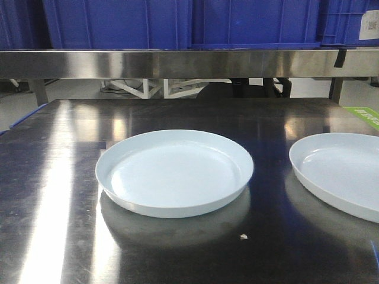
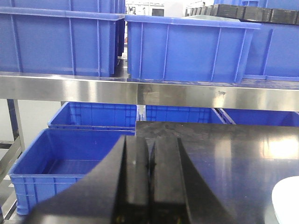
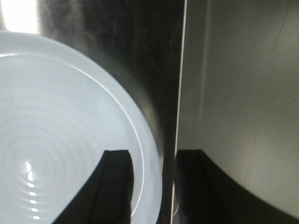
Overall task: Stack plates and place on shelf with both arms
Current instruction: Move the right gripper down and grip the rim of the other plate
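Note:
Two white plates lie apart on the dark steel tabletop (image 1: 53,177), one in the middle (image 1: 174,171) and one at the right edge of the front view (image 1: 346,171). Behind them runs the shelf rail (image 1: 177,63). Neither gripper shows in the front view. My left gripper (image 2: 150,161) is shut with nothing in it, above the table's left end and level with the shelf rail (image 2: 149,93). A sliver of plate (image 2: 287,205) shows at lower right. My right gripper (image 3: 152,154) is open and straddles the rim of a plate (image 3: 60,121), one finger over its inside and one outside.
Blue crates (image 1: 118,23) fill the shelf above the rail, and more crates (image 2: 70,158) stand low beyond the table's left end. The table's edge (image 3: 180,93) runs close beside the right plate. A green label (image 1: 364,115) lies at the far right.

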